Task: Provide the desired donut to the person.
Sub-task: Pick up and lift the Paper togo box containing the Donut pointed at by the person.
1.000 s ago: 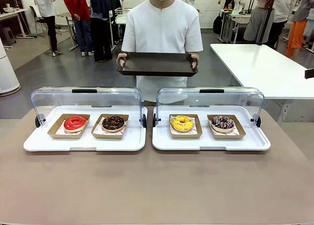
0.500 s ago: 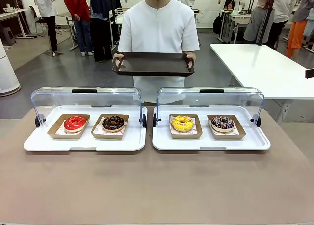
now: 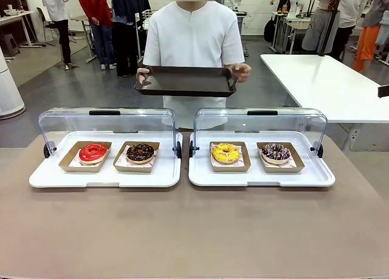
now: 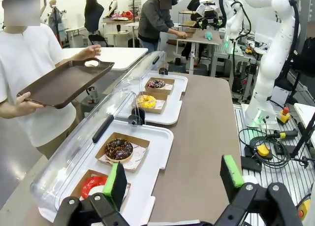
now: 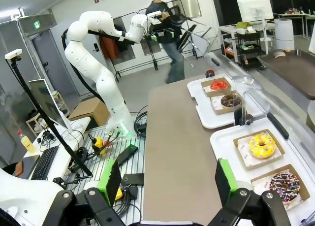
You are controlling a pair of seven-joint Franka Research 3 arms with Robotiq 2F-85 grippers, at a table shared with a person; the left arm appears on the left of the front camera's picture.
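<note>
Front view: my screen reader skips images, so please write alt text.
A person in white holds a dark tray behind a table bearing two open display cases: red donut and chocolate donut left, yellow donut and sprinkled donut right.

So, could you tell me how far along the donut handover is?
Barely started. Done: both clear covers look rolled back, and the person holds out an empty brown tray. In hand: nothing; the left gripper and right gripper are open and empty. Left: choosing, picking and delivering one of the four donuts.
</note>
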